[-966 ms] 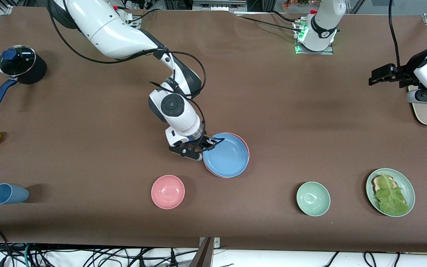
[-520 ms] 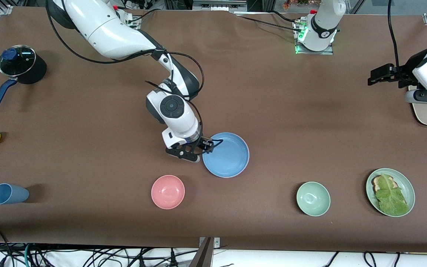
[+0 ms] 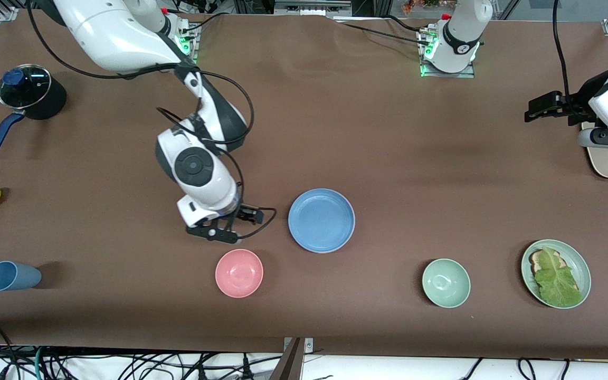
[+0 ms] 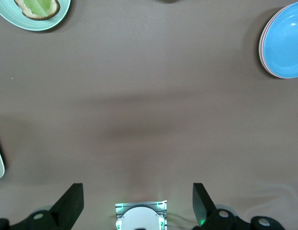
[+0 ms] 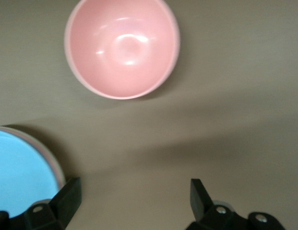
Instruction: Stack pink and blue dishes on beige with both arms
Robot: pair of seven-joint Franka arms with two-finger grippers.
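Right gripper (image 3: 230, 224) withdrawn open, blue plate (image 3: 321, 220) edge clear (stacked).

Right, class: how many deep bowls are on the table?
2. The pink bowl lies nearer the front camera than the blue plate, toward the right arm's end; the mint-green bowl lies beside the lettuce plate, toward the left arm's end. None appears hidden.
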